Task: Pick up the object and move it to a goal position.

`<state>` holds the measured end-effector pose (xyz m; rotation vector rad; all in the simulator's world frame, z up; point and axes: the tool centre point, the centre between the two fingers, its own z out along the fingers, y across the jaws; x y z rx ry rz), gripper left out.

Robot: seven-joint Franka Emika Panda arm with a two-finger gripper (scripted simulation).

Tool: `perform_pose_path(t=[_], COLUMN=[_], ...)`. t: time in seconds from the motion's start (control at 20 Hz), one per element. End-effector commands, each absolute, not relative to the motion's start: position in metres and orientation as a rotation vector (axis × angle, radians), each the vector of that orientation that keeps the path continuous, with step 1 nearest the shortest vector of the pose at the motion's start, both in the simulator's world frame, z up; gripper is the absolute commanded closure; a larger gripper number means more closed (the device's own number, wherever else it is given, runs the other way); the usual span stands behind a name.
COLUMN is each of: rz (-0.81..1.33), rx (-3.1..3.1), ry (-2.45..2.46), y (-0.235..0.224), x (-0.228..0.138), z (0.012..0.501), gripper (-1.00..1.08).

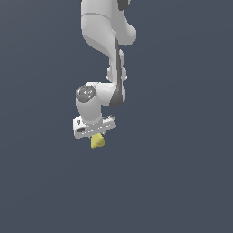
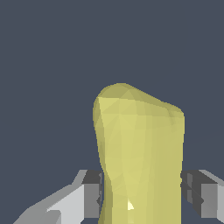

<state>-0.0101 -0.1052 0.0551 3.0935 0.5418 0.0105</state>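
The object [image 1: 97, 141] is a small pale-yellow rounded block that hangs just below the white gripper [image 1: 95, 135] in the exterior view. The gripper is shut on it, and only the block's lower part shows under the hand. In the wrist view the object [image 2: 140, 153] fills the middle of the picture, pressed on both sides by the dark finger pads [image 2: 93, 192], with the gripper [image 2: 142, 194] closed around its near end. The fingers themselves are hidden in the exterior view.
The white arm [image 1: 104, 41] reaches down from the top of the exterior view. Everything around it is plain dark blue-grey background with no visible edges or other objects.
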Motion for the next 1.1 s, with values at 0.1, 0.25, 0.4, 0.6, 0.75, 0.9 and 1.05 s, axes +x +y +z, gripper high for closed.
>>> perform_pose_path(t=[0.1, 0.25, 0.4, 0.6, 0.75, 0.9, 1.05], rz=[0.008, 0.006, 0.004, 0.002, 0.001, 0.001, 0.000], rx=[3.094, 3.094, 3.094, 3.095, 3.095, 3.095, 3.095], ry=[0.541, 0.541, 0.541, 0.541, 0.541, 0.541, 0.542], y=[-0.142, -0.165, -0.185, -0.208, -0.219, -0.226, -0.228], x=[-0.044, -0.065, -0.083, -0.102, -0.111, -0.116, -0.117], z=[0.061, 0.065, 0.068, 0.072, 0.074, 0.075, 0.075], gripper=[1.08, 1.08, 1.08, 1.08, 1.08, 1.08, 1.08])
